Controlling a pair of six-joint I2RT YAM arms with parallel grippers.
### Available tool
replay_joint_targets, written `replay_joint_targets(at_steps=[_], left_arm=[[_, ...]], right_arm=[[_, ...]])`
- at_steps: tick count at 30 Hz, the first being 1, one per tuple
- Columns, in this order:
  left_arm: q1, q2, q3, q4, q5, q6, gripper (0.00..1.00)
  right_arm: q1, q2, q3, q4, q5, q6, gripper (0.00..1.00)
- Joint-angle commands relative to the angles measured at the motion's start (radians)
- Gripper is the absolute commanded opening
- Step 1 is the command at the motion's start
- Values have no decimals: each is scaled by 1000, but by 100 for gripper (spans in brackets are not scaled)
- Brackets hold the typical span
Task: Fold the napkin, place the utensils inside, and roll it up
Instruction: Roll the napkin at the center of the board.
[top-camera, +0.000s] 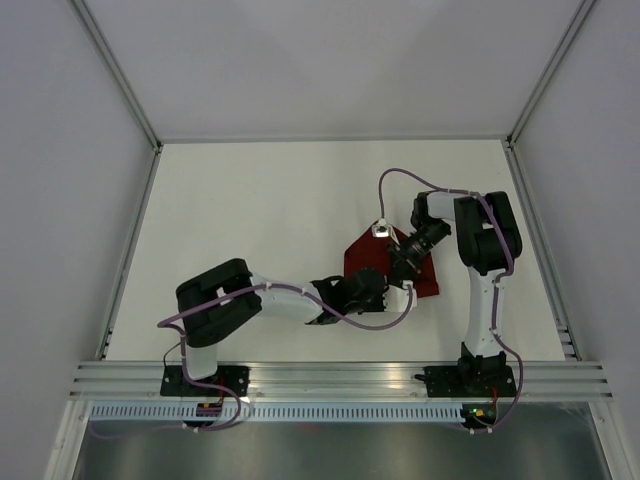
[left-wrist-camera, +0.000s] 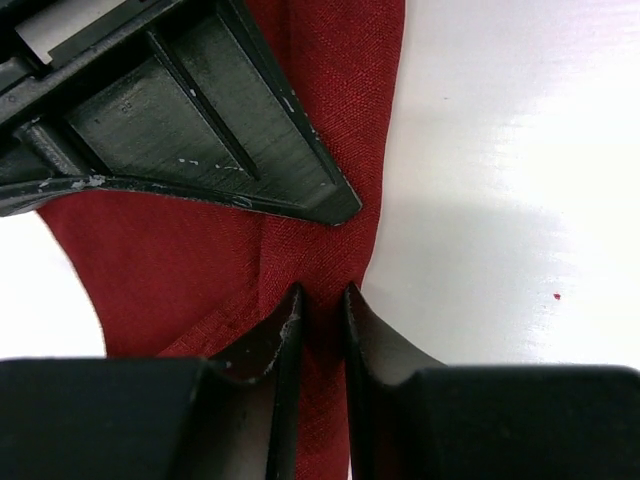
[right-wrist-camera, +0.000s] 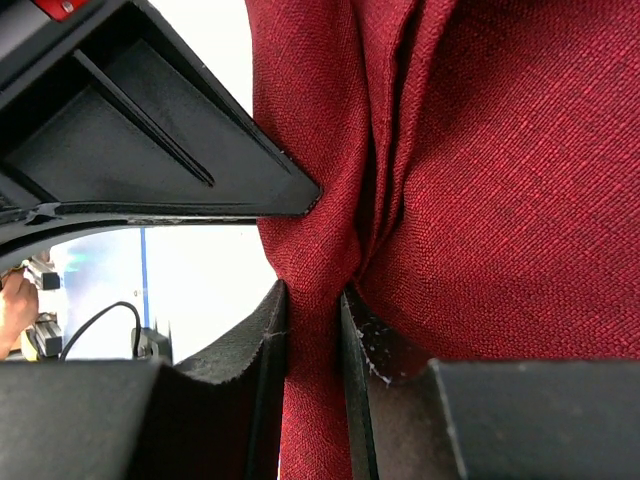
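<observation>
The dark red napkin (top-camera: 360, 256) lies bunched right of the table's centre, partly hidden under both grippers. My left gripper (top-camera: 372, 287) reaches it from the near left. In the left wrist view its fingertips (left-wrist-camera: 322, 292) stand close together with a narrow ridge of napkin (left-wrist-camera: 200, 260) pinched between them, at the cloth's right edge. My right gripper (top-camera: 402, 268) comes down from the far right. Its jaws (right-wrist-camera: 315, 290) are shut on a gathered fold of the napkin (right-wrist-camera: 500, 200). The two grippers are almost touching. The utensils are out of view.
White table (top-camera: 250, 220) with a raised rim at the left, far and right sides. Each wrist view shows the other gripper's dark finger (left-wrist-camera: 200, 110) (right-wrist-camera: 150, 150) close at the upper left. An aluminium rail (top-camera: 340, 375) runs along the near edge.
</observation>
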Motion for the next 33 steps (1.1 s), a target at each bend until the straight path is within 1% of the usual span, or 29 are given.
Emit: replay_joint_targets(at_steps=[1, 2, 3, 4, 5, 7, 8, 10, 11, 16, 17, 19, 22, 25, 28, 31, 33], left_arm=[[52, 42, 76, -182, 236, -100, 10], [57, 54, 85, -201, 264, -109, 5], [64, 62, 94, -218, 295, -118, 3], [77, 69, 114, -257, 345, -134, 2], [83, 76, 119, -268, 369, -140, 2], [92, 93, 131, -299, 416, -157, 2], [103, 99, 136, -322, 433, -163, 2], [118, 111, 151, -342, 487, -181, 2], [124, 116, 159, -359, 501, -189, 2], [158, 140, 205, -422, 583, -235, 2], [173, 151, 211, -432, 622, -241, 2], [196, 155, 220, -448, 675, -264, 2], [227, 157, 226, -458, 734, -299, 2], [259, 177, 248, -486, 806, -330, 2], [291, 208, 275, -520, 870, -361, 2], [328, 240, 307, -549, 948, -396, 2], [353, 263, 323, -547, 1003, -427, 2]], right_arm=[[8, 33, 3, 112, 77, -49, 19], [8, 22, 3, 119, 77, -42, 22], [7, 13, 2, 130, 78, -33, 25], [8, 1, -4, 139, 78, -23, 28], [8, -28, -11, 164, 78, -4, 35], [7, -68, -24, 198, 80, 26, 43], [7, -108, -29, 221, 81, 49, 48], [5, -149, -41, 271, 86, 88, 52], [4, -189, -46, 290, 91, 124, 57], [-12, -286, -69, 377, 101, 233, 62], [-16, -310, -73, 405, 103, 250, 65], [-31, -335, -95, 438, 106, 311, 65], [-61, -387, -135, 555, 124, 384, 66], [-102, -470, -182, 632, 141, 428, 66], [-137, -531, -221, 635, 144, 408, 66], [-151, -658, -287, 632, 152, 359, 66], [-153, -712, -356, 647, 152, 331, 67]])
